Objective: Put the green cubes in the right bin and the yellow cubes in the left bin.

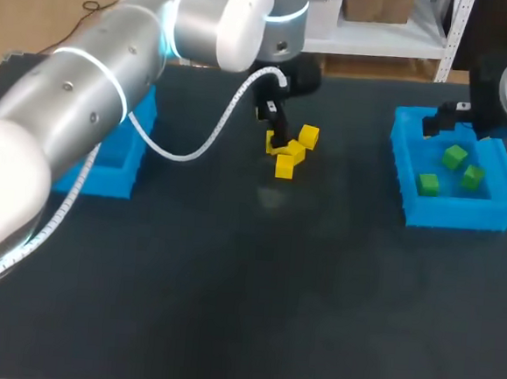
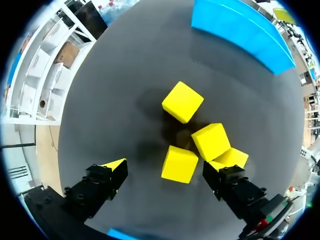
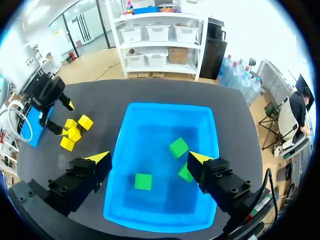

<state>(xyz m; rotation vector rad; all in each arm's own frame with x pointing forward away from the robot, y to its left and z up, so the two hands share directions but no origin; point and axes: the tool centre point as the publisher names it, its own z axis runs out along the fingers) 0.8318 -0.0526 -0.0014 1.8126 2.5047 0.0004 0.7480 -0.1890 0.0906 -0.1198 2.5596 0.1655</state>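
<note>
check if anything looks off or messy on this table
Nothing damaged or spilled. The four yellow cubes sit in a jumbled cluster mid-table, turned at different angles, one seemingly propped on a neighbour. The three green cubes lie loose in the right bin.

- Three cubes [image 1: 454, 157] lie in the right bin [image 1: 401, 175].
- Four cubes [image 1: 284, 166] cluster on the table [image 1: 228, 284], between the right bin and the left bin [image 1: 119, 172].
- The left gripper [image 2: 165, 167] straddles one of them.
</note>
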